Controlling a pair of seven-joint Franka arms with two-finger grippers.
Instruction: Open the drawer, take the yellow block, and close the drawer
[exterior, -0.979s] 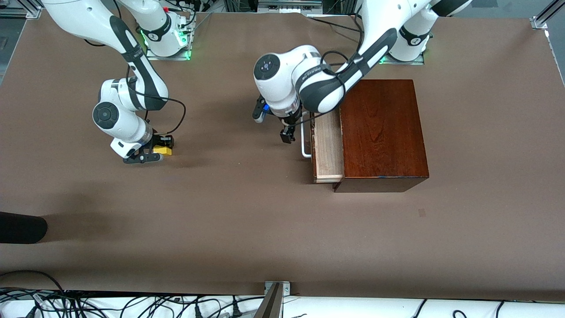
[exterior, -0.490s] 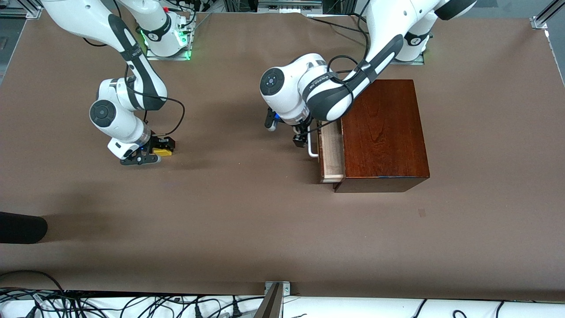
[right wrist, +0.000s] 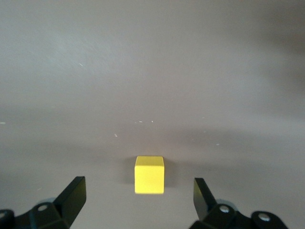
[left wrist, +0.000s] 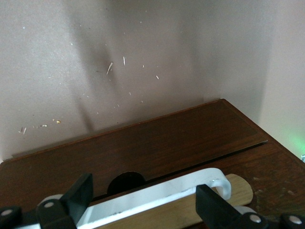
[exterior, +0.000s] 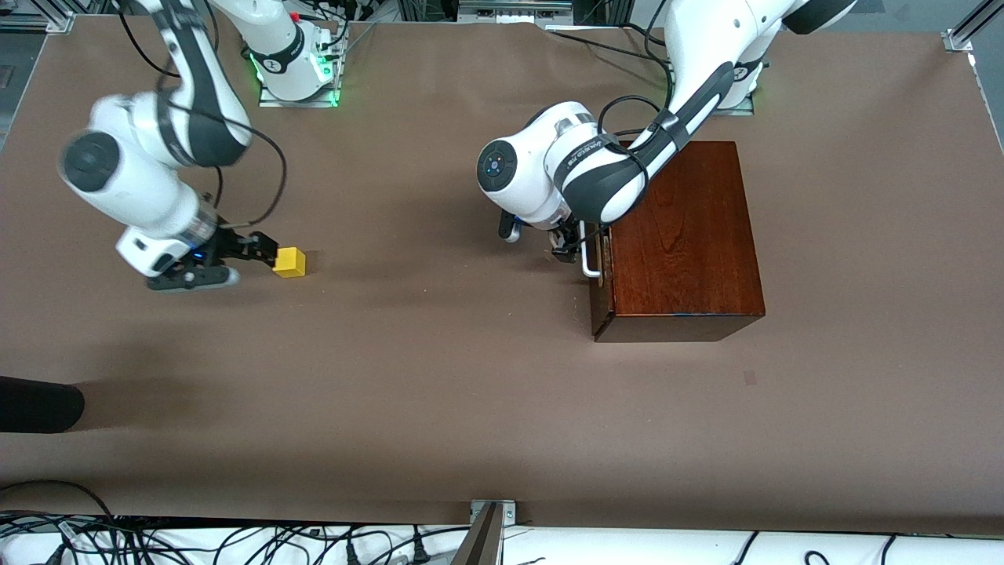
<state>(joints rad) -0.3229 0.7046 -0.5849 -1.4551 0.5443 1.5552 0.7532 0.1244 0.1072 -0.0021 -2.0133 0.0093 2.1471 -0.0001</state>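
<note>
Drawer [exterior: 598,259] sits nearly flush in the reddish-brown wooden box [exterior: 678,227]; only a thin sliver of its front shows beside the white bar handle [exterior: 588,263]. Left gripper [exterior: 566,249] is at that handle: in the left wrist view its fingers [left wrist: 78,193] stand spread, one at each end of the bar [left wrist: 157,200], not clamped on it. Judgement: closing step is all but done, with at most a last short push needed.

Yellow block [exterior: 289,262] rests on the brown table [exterior: 439,392], well apart from the box, toward the right arm's end. Right gripper [exterior: 235,259] is raised well above it, fingers [right wrist: 71,195] parted and holding nothing; the right wrist view shows the cube [right wrist: 149,174] free between and ahead of them.

Handling estimate: block looks rigid, light, plain-faced and possibly a little slick, so take it on two opposite flat faces, squarely. Drawer should slide stiffly on wood; push or pull at mid-bar to avoid skewing it.
</note>
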